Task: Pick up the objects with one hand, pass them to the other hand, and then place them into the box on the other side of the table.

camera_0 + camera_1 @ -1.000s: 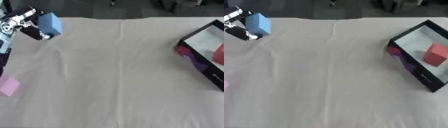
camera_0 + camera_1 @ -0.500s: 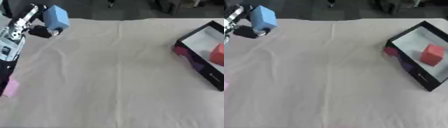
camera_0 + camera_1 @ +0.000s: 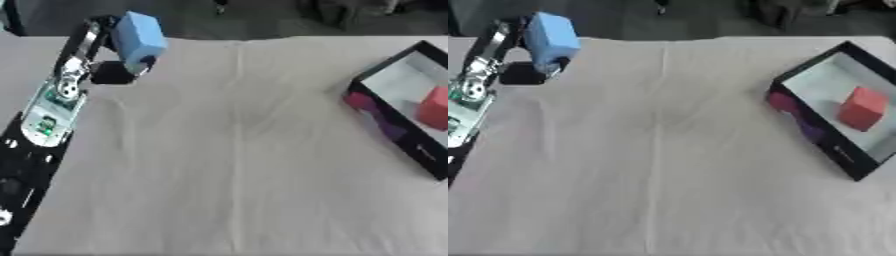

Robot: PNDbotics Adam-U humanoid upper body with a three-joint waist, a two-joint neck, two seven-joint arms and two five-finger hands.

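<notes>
My left hand (image 3: 109, 67) is raised at the upper left, its fingers and thumb curled round a light blue block (image 3: 139, 36) held above the cloth-covered table. The arm runs down the left edge of both views. At the right stands a black box (image 3: 814, 135) with a white inside, and a red block (image 3: 861, 108) lies in it. My right hand shows in neither view.
A beige cloth (image 3: 236, 165) covers the table, with a crease down its middle. Dark floor and dark shapes lie beyond the far edge.
My left hand has carried the blue block upward and to the right. The pink thing at the lower left edge is out of sight now.
</notes>
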